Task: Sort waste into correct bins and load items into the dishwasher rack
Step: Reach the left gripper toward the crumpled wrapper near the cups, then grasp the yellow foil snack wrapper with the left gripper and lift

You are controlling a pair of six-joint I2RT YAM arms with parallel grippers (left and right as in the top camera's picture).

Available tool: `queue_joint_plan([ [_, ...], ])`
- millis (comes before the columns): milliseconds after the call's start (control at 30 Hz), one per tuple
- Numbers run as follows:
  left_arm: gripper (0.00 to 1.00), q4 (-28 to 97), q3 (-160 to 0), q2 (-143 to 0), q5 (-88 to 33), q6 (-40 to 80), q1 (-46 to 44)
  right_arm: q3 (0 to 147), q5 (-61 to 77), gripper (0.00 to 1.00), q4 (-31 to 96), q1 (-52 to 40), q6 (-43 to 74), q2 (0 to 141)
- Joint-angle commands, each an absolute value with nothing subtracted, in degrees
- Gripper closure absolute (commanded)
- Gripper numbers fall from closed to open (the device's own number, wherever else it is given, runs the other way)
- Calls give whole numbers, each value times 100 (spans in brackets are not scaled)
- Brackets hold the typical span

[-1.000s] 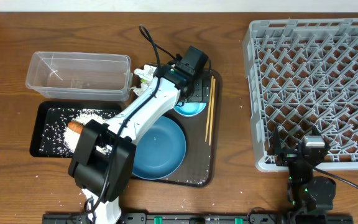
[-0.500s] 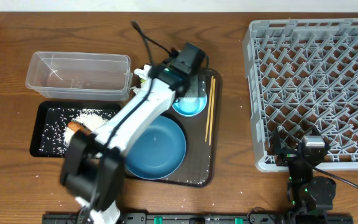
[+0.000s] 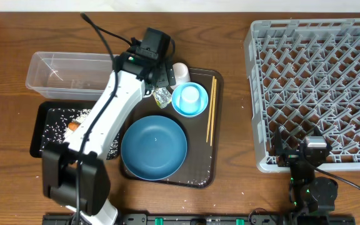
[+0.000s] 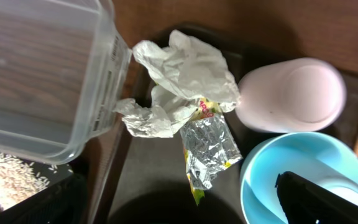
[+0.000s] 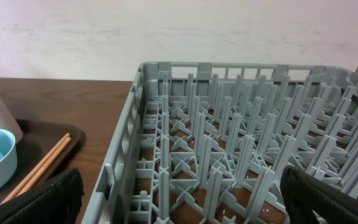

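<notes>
Left wrist, yellow-green packet (image 4: 211, 146), red print illegible

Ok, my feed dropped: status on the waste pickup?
Left gripper open over wrappers, packet. Right gripper open by rack. White cup, clear tub close beside them.

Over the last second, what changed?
The left gripper swung left from above the bowl toward the clear tub. It is now over the wrappers and packet, fingers open and empty, which uncovered the white cup. Nothing grasped or released. Right arm, plate, chopsticks, rack unchanged.
</notes>
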State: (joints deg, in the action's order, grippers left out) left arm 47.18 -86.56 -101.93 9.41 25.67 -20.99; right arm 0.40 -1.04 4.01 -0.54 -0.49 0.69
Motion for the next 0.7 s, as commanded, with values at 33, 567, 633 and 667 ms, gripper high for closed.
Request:
queue_joint_plan([
  [33,5,4663,-8648,-10429,934,2558,-2091,32,-104,1,423,-40,-93,49],
  [567,27,4622,-8648,-11340,676,2685,-2095,32,-104,1,423,-40,-93,49],
  [633,30,4628,-8646,-11354,585,2733,-2095,32,-104,1,423,-40,-93,49],
  [667,31,4641,-8646,-11367,519,2775,-2097,32,-104,1,423,-38,-93,49],
])
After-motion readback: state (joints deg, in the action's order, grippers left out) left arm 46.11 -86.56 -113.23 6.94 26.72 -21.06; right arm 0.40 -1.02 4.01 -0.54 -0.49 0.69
